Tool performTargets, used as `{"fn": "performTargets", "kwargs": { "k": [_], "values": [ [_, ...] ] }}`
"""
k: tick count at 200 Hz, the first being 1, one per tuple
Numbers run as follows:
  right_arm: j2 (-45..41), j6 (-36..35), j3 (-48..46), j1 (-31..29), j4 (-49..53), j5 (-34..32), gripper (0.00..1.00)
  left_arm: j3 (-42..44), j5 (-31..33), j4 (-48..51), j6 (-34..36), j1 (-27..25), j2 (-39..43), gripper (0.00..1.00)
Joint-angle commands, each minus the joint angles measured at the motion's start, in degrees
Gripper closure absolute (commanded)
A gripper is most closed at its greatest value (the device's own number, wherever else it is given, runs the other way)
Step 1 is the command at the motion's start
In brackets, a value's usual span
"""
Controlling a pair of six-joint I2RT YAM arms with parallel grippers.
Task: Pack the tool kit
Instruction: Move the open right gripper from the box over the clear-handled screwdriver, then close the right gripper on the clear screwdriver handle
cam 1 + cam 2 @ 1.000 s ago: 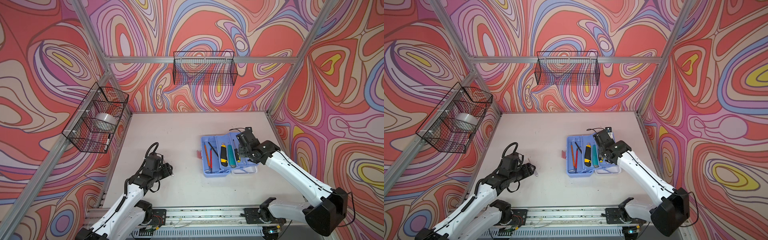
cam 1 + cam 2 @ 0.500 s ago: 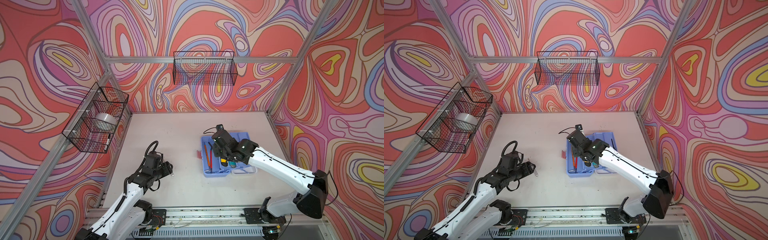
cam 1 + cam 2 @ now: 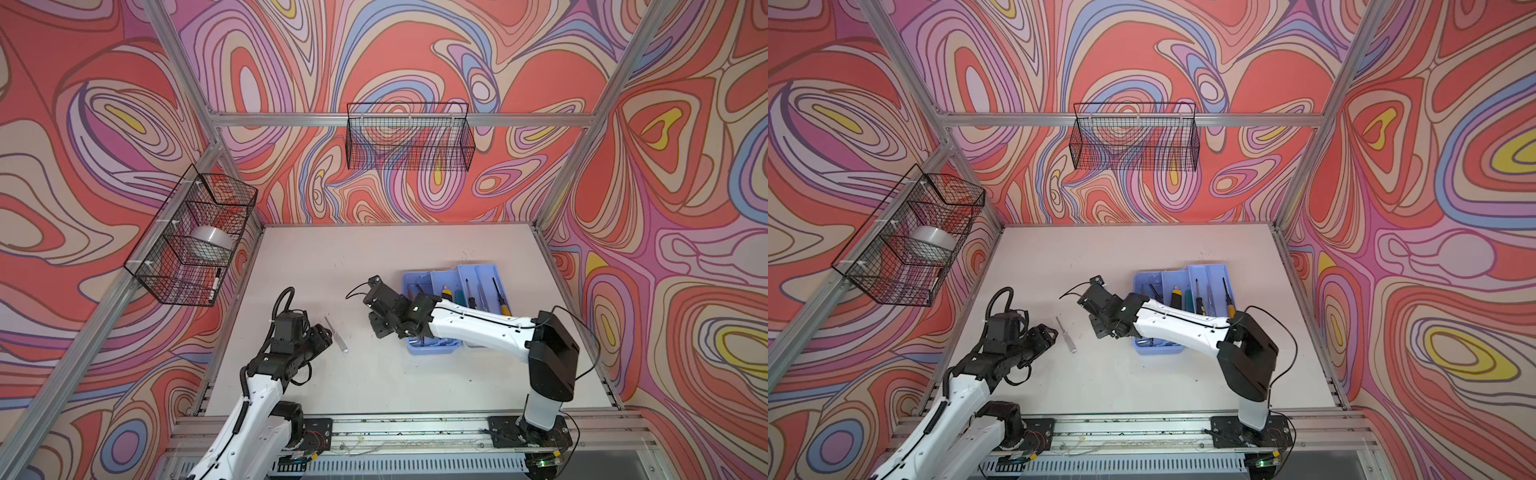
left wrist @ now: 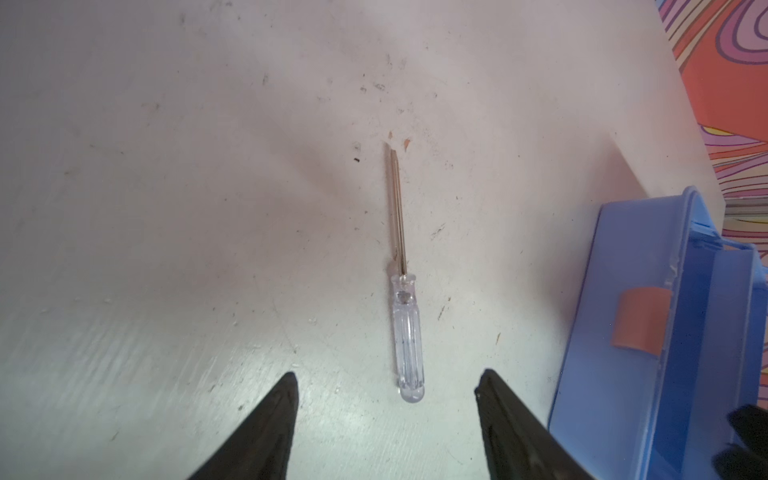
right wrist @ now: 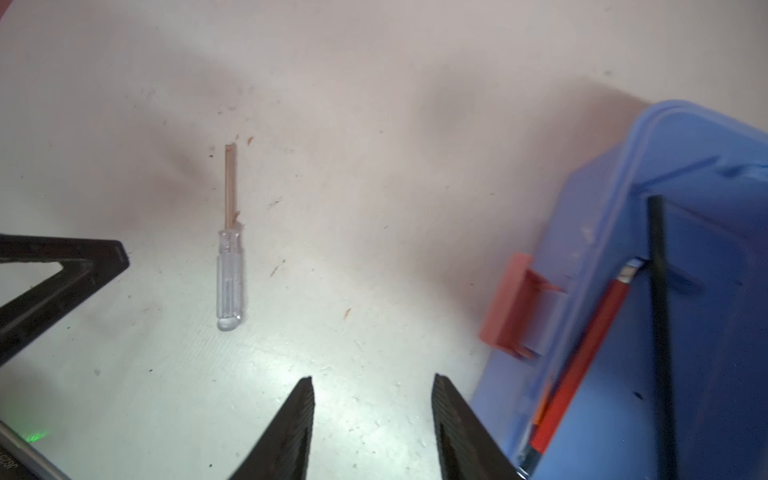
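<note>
The tool kit's light blue tray sits right of centre and holds several screwdrivers and other small tools. It has a red latch on its side. A clear-handled screwdriver lies alone on the table between the arms. My left gripper is open just short of the handle's end. My right gripper is open and empty over bare table, left of the tray.
A black wire basket on the left wall holds a white bowl and a marker. Another wire basket hangs on the back wall. An aluminium rail runs along the table's front edge.
My right arm has swung left, from above the tray to the table beside it, and its jaws have opened wider. The left arm has barely moved.
</note>
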State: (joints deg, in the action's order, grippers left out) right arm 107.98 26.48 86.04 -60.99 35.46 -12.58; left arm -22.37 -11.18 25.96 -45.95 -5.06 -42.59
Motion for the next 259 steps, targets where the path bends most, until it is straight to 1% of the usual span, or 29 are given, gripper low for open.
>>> {"fn": "performTargets", "kwargs": {
  "k": [1,40,79,108,134,170,210,259],
  "values": [
    [4.81,0.11,3.45,-1.9,-2.23,3.49,0.51,1.61,-2.04,0.85,-2.69,2.39,2.28,0.31],
    [11.89,0.18,8.5,-3.9,-3.84,7.48,0.51,3.26,-4.25,3.79,-2.91,6.97,8.5,0.31],
    [16.77,0.74,11.93,-4.74,-3.74,8.56,0.52,4.01,-4.12,5.28,-4.0,7.87,13.0,0.3],
    [18.94,0.77,13.33,-4.84,-3.54,7.92,0.57,4.96,-5.27,3.84,-4.32,8.05,12.56,0.3],
    [20.41,0.16,14.72,-4.84,-2.92,7.49,0.58,6.13,-6.24,2.45,-5.07,8.48,11.25,0.3],
    [22.08,0.1,15.93,-4.84,-2.74,7.44,0.59,6.73,-6.59,2.29,-5.59,9.08,11.77,0.3],
    [24.33,-0.02,17.59,-4.84,-2.55,7.26,0.63,7.24,-6.84,2.21,-5.4,9.6,12.0,0.3],
    [25.99,-0.03,19.32,-4.84,-1.27,5.44,0.65,7.32,-6.94,2.21,-4.68,9.81,11.83,0.3]
  ]
}}
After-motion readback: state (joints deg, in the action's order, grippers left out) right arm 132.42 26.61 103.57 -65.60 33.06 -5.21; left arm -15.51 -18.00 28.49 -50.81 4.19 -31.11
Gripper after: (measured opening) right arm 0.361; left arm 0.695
